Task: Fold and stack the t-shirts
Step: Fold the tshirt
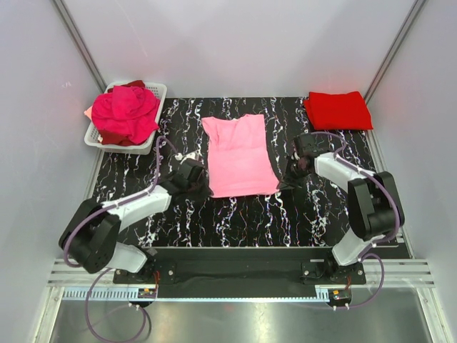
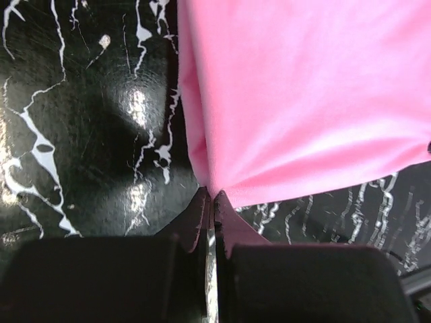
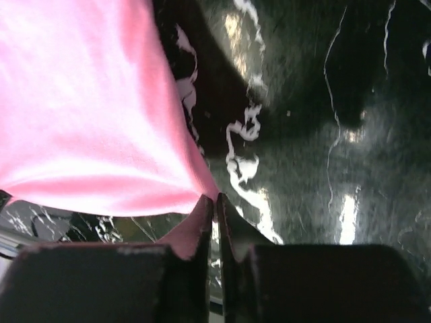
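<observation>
pink t-shirt (image 1: 238,156): spread flat, centre of top view, on black marbled table (image 1: 235,221)
left gripper (image 2: 211,199): closed, pinching pink t-shirt's lower-left corner
right gripper (image 3: 215,199): closed, pinching its lower-right corner
red t-shirt (image 1: 338,109): folded, upper right
magenta t-shirts (image 1: 125,113): heaped in white basket (image 1: 158,91), upper left

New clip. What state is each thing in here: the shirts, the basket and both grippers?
pink t-shirt: lying flat mid-table, both near corners pinched.
red t-shirt: folded, at the far right of the table.
magenta t-shirts: crumpled, heaped in the basket.
basket: full, at the far left.
left gripper: shut on the pink t-shirt's near left corner.
right gripper: shut on its near right corner.
</observation>
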Motion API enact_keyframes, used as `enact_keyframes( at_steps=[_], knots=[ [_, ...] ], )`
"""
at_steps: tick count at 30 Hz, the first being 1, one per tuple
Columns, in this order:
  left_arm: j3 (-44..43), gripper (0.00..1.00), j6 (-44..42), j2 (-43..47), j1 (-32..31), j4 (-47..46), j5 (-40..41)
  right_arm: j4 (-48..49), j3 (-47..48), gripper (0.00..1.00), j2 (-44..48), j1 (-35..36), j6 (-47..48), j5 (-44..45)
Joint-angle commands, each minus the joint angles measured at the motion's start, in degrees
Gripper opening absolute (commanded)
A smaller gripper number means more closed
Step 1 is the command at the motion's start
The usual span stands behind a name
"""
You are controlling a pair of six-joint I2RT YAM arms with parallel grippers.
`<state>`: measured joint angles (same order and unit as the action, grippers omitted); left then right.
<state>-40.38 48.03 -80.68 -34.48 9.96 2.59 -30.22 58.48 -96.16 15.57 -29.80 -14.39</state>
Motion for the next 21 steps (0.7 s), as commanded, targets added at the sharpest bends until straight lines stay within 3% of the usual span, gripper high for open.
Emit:
enact_keyframes(
  at_steps=[1,2,4,5,8,15,21],
  knots=[
    [1.62,0.00,-0.83,3.86,-0.24,3.22,3.39,-3.62,-2.48,0.13,5.18,0.33,2.03,2.71],
    [2.06,0.01,-0.66,4.83,-0.50,4.10,3.04,-3.53,-3.97,0.36,5.89,0.60,1.94,2.44],
    [2.50,0.18,-0.04,5.71,-1.81,4.63,2.69,-3.71,-5.39,0.60,8.25,1.13,1.42,2.44],
    [2.76,0.45,0.31,6.93,-2.34,5.59,2.60,-3.71,-6.78,0.67,9.05,1.30,0.98,2.44],
    [3.90,0.71,1.62,10.00,-4.54,7.26,3.47,-3.71,-9.25,0.70,12.48,1.30,-0.17,1.65],
    [7.59,0.77,3.12,15.91,-5.34,8.24,6.11,2.95,-14.27,0.69,16.01,2.01,-4.74,-4.32],
    [9.44,0.78,2.51,13.28,-5.25,2.89,6.02,10.25,-14.36,0.67,8.46,3.50,-6.32,-6.96]
  ],
)
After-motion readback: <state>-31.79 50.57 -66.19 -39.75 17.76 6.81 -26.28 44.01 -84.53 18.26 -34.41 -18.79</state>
